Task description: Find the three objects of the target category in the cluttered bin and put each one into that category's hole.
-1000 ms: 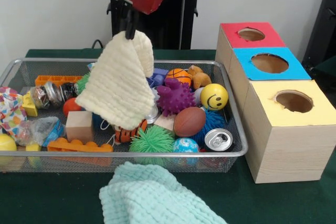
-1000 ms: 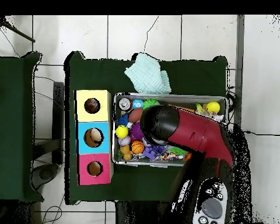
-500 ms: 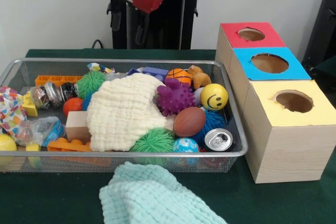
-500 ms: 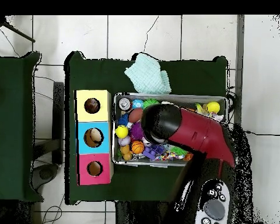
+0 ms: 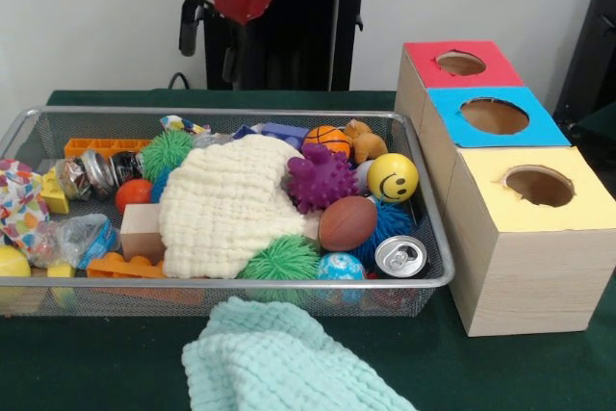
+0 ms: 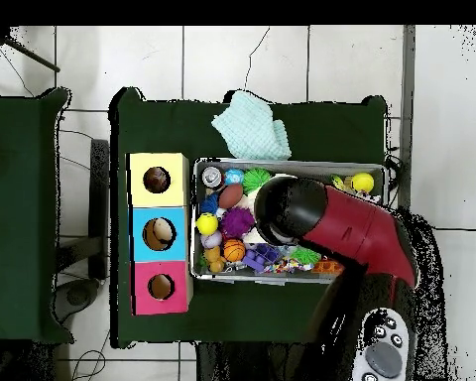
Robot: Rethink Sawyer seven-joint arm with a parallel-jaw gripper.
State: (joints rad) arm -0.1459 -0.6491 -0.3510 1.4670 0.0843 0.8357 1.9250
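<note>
The wire mesh bin (image 5: 115,283) is full of toys. One polka-dot bag (image 5: 17,201) lies crumpled at its left end, and a second dotted scrap (image 5: 182,124) shows by the back rim. The cream waffle cloth (image 5: 226,204) lies spread over the toys in the middle. My gripper (image 5: 210,48) hangs open and empty above the bin's back rim, left of centre. The yellow-topped hole (image 5: 539,185) is in the nearest wooden box on the right; it also shows in the overhead view (image 6: 157,180). In the overhead view my arm (image 6: 326,223) hides the gripper and the middle of the bin (image 6: 282,162).
The mint-green waffle cloth (image 5: 279,358) lies on the table in front of the bin. The blue-topped hole (image 5: 494,115) and the red-topped hole (image 5: 460,63) stand behind the yellow box. A purple spiky ball (image 5: 320,178), a smiley ball (image 5: 393,177) and a can (image 5: 400,255) fill the bin's right end.
The gripper opened and the cream cloth dropped from it onto the toys in the bin. The empty gripper has since moved left in the front view.
</note>
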